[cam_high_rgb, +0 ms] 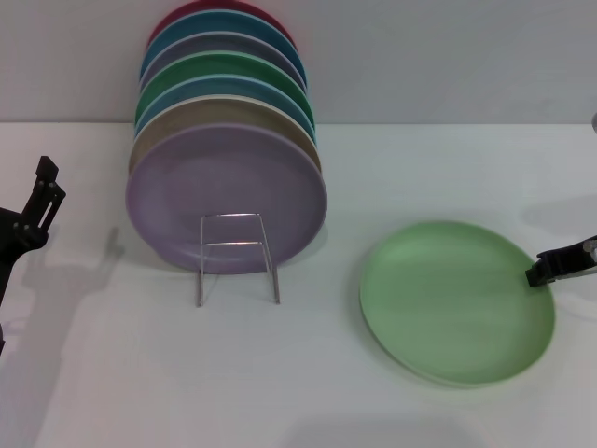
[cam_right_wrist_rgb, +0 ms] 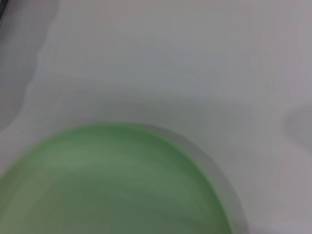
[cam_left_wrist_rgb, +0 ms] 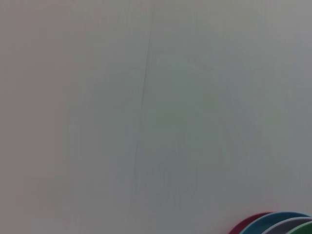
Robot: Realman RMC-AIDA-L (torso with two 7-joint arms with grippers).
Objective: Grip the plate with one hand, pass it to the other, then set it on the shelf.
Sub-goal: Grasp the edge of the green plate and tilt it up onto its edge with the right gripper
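- Here, the plate [cam_high_rgb: 456, 301] lies flat on the white table [cam_high_rgb: 308, 383], to the right of the shelf [cam_high_rgb: 235, 256] and apart from it.
- The right gripper [cam_high_rgb: 552, 267] sits at the plate's right rim, its dark tip over the edge; whether it grips the rim or how far it is open cannot be told.
- The right wrist view shows the plate [cam_right_wrist_rgb: 112, 180] close below, on the table.
- The shelf stands in front of a leaning row of plates [cam_high_rgb: 227, 140], the lilac plate [cam_high_rgb: 227, 194] foremost.
- The left gripper [cam_high_rgb: 37, 203] hangs well left of the shelf, away from the plate; its opening cannot be told.
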